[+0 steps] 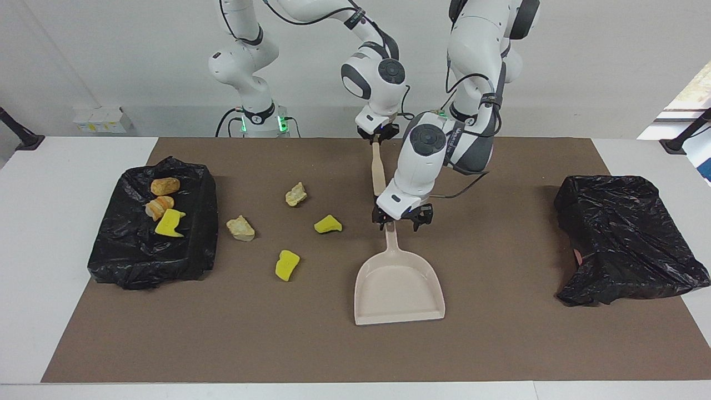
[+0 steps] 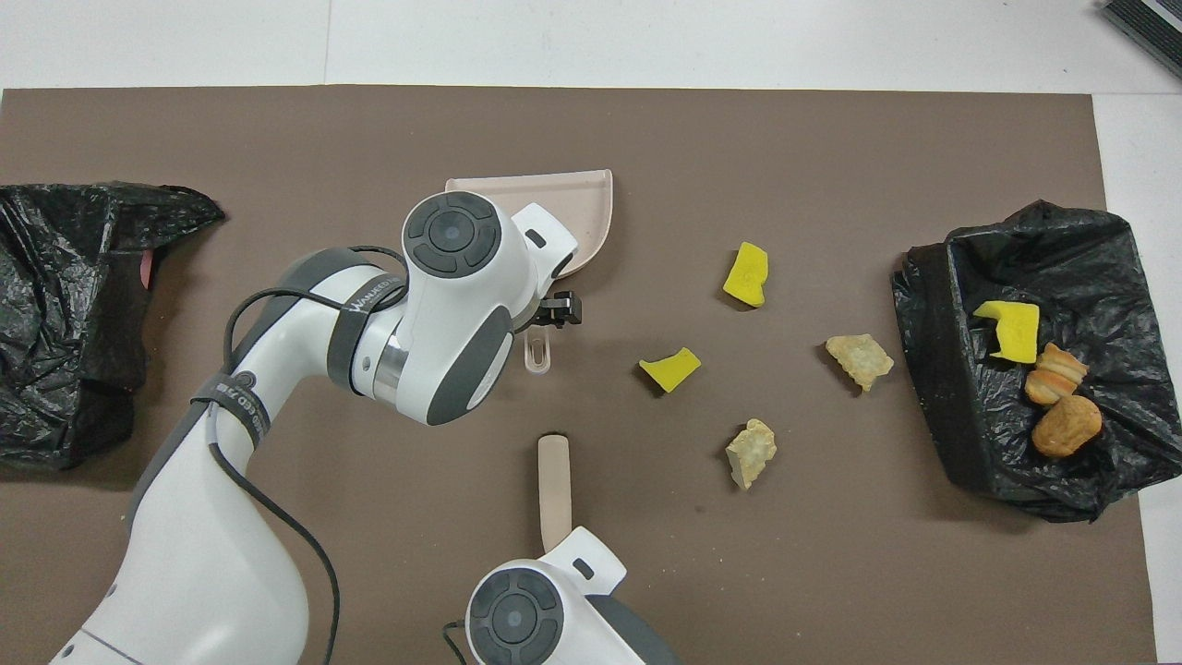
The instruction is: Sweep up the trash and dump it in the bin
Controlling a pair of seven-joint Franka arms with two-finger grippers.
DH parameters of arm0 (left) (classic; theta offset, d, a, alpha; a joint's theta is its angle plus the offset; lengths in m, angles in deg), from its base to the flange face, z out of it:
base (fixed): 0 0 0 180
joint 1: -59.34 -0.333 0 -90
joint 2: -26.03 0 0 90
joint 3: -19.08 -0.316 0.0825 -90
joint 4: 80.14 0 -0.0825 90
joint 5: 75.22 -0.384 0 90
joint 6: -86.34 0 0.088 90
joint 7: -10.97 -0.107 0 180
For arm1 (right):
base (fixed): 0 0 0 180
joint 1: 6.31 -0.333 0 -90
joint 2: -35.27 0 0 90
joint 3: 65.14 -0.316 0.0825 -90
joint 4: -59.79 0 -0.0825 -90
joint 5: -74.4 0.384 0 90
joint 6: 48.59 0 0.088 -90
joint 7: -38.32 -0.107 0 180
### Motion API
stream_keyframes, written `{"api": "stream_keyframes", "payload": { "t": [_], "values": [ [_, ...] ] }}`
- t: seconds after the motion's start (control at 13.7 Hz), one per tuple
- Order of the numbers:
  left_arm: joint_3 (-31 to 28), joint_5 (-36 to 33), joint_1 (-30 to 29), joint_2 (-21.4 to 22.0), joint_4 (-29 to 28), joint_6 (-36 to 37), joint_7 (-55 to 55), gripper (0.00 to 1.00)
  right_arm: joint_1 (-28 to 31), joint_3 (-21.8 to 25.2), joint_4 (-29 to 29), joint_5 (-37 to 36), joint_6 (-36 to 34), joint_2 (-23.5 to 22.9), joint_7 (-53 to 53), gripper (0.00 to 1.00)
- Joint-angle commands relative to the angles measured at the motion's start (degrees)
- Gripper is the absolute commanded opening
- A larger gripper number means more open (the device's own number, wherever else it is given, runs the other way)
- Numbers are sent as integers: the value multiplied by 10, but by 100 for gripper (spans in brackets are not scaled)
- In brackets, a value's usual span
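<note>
Loose trash lies on the brown mat: two yellow chunks (image 1: 328,224) (image 1: 286,264) and two beige lumps (image 1: 296,194) (image 1: 240,228). The black-bagged bin (image 1: 150,250) at the right arm's end carries a brown lump (image 1: 165,186), a striped lump and a yellow chunk (image 1: 169,223). My right gripper (image 1: 377,135) is shut on the end of the beige brush (image 1: 378,169) (image 2: 554,489). My left gripper (image 1: 401,223) (image 2: 551,316) is open, its fingers on either side of the handle of the dustpan (image 1: 399,289) (image 2: 591,199). The left arm hides the brush's head.
A second black bag heap (image 1: 622,244) (image 2: 65,305) sits at the left arm's end of the mat. White table (image 1: 55,183) borders the mat at both ends. The left arm hangs low over the mat's middle.
</note>
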Motion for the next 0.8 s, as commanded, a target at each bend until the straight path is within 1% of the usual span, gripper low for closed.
{"api": "stream_keyframes", "payload": {
  "t": [0.0, 0.07, 0.15, 0.22, 0.29, 0.36, 0.51, 0.66, 0.73],
  "values": [
    [-9, 6, 12, -10, 8, -7, 7, 85, 24, 2, -60, 13, -20, 94, -17, 0],
    [-9, 6, 14, -9, 8, -7, 7, 69, 41, 2, -73, 13, -42, 125, -15, 0],
    [-9, 6, 14, -9, 6, -9, 6, 43, 60, 2, -85, 9, -72, 154, -14, 0],
    [-9, 5, 16, -9, 6, -10, 5, 14, 79, 2, -100, 4, -94, 182, -11, 0],
    [-9, 3, 16, -9, 7, -10, 2, 0, 100, 2, -116, 1, -106, 205, -7, 0],
    [-9, -1, 15, -9, 8, -9, -1, 0, 125, 2, -121, -12, -126, 216, 4, 0],
    [-10, -4, 7, -5, 10, -5, -11, 0, 163, 2, -120, -77, -163, 217, 30, 0],
    [-14, -2, -2, 8, 9, 6, -72, 0, 204, 2, -120, -138, -181, 213, 57, 0],
    [-15, -1, -7, 23, 3, 15, -108, 0, 232, 2, -115, -157, -180, 204, 78, 0]
  ]
}}
